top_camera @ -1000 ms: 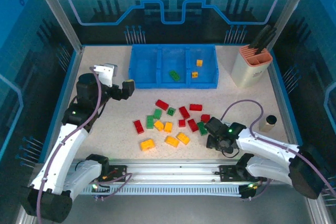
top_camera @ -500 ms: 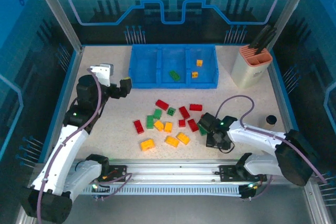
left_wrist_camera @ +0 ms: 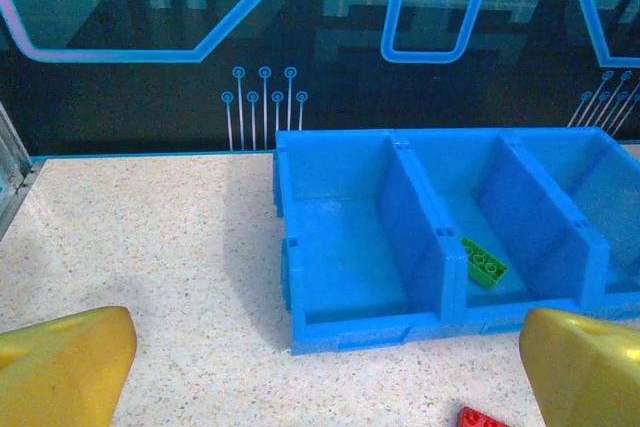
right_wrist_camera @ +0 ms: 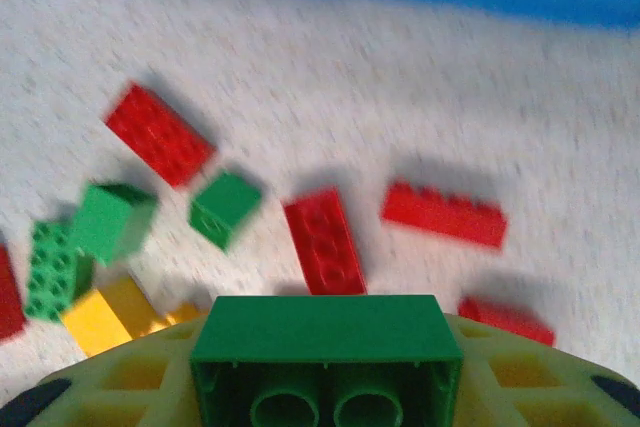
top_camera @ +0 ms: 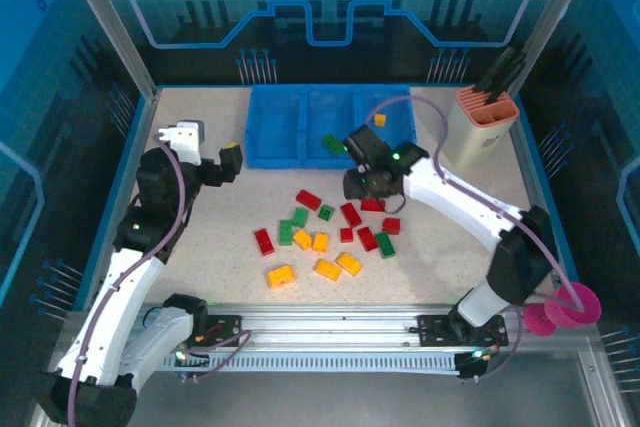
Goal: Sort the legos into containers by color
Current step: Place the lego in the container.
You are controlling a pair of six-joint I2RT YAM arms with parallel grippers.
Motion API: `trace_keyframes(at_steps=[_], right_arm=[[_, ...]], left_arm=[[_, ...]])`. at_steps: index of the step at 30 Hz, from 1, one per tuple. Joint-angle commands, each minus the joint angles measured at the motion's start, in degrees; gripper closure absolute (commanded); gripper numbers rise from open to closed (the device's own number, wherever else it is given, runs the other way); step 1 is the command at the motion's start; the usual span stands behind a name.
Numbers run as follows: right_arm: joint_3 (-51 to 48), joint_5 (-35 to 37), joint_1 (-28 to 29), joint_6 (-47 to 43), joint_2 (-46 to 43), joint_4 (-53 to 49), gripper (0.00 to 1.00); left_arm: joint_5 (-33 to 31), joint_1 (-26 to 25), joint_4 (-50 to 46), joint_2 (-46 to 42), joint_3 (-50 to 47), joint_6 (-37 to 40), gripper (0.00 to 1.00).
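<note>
One green brick [right_wrist_camera: 325, 332] has left the other legos [top_camera: 320, 242], clamped in right end effector [top_camera: 360, 185].

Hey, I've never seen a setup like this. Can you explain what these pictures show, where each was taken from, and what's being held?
These are two white robot arms bolted to a speckled table. One picture looks down from above; the other two come from a camera on each wrist. The right gripper is shut on a green plastic brick, above a loose scatter of red, green and yellow-orange bricks. The left gripper is open and empty, facing a shallow blue plastic tray with three compartments; the middle one holds an oblong green brick.
</note>
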Motion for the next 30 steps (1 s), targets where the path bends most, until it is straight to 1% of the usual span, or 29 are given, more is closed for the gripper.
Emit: trace_keyframes(at_steps=[1,10,13,14,15,18,21,30], right_arm=[[10.0,0.1,-1.9,-10.1,8.2,-2.4,0.61],[38.3,-1.3,-5.3,-18.6,31.7,-0.2,0.62],[47.4,-2.4,-6.7,-20.0,38.9,-1.8,0.62],[50.1,-2.4,-6.9,-20.4,40.1,-2.7,0.62],[53.1,-2.4,-7.2,-21.0,43.6,-3.6,0.61],[59.8,-2.2,-8.1,-22.2,48.8,-5.4,0.60],[63.3,-2.4,-9.5,-22.2,52.2,-6.1,0.60],[64.4,-5.8,-12.3,-22.8,55.4,-2.3,0.58]], left_arm=[[-2.3,0.3,-1.2,0.0,1.0,0.0,0.01],[-1.6,0.1,-3.4,2.3,1.8,-0.2,0.01],[-1.6,-0.1,-3.5,2.5,2.3,0.5,0.01],[-1.6,-0.1,-3.6,2.6,2.5,0.6,0.01],[-1.7,-0.2,-3.8,2.6,2.7,0.8,0.01],[-1.6,-0.2,-4.2,2.6,3.2,1.1,0.00],[-1.5,-0.2,-5.0,2.7,3.1,2.0,0.01],[-1.9,-0.2,-5.1,2.8,2.4,3.8,0.01]])
